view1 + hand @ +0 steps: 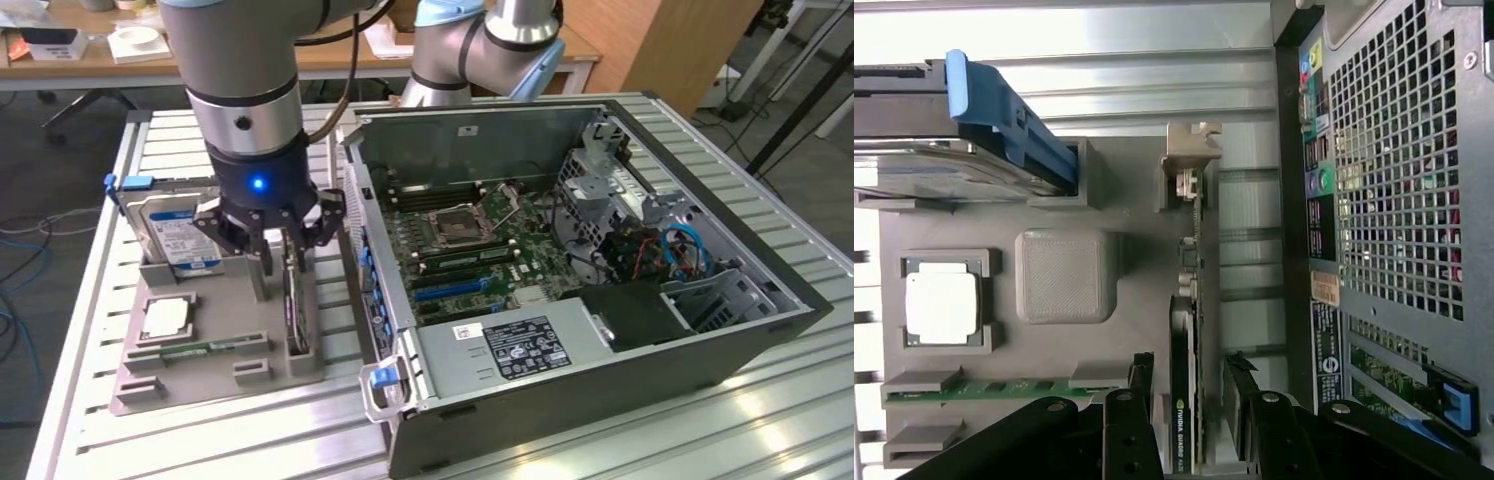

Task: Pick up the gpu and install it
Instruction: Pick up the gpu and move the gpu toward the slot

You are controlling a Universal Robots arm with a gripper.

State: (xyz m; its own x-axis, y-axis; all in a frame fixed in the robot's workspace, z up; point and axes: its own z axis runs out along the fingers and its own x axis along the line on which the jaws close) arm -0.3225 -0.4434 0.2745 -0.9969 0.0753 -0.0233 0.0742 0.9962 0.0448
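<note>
standing on its long edge in a slot of the grey holder tray (214,378), the gpu (1184,340) sat between the fingers (1141,400) of the gripper (283,248). the gripper was partly open, and the wrist view showed a gap on each side of the card. the same tray held a hard drive (180,232) with a blue-white label upright in its far slot, a processor chip (167,318) in a square pocket, and a green memory stick (200,348) lying in a narrow groove. just beside the tray, on the exterior view's right, the open computer case (601,385) held a motherboard (467,235) and a labelled power supply (523,345). both containers rested on the ribbed metal counter (694,440).
</note>
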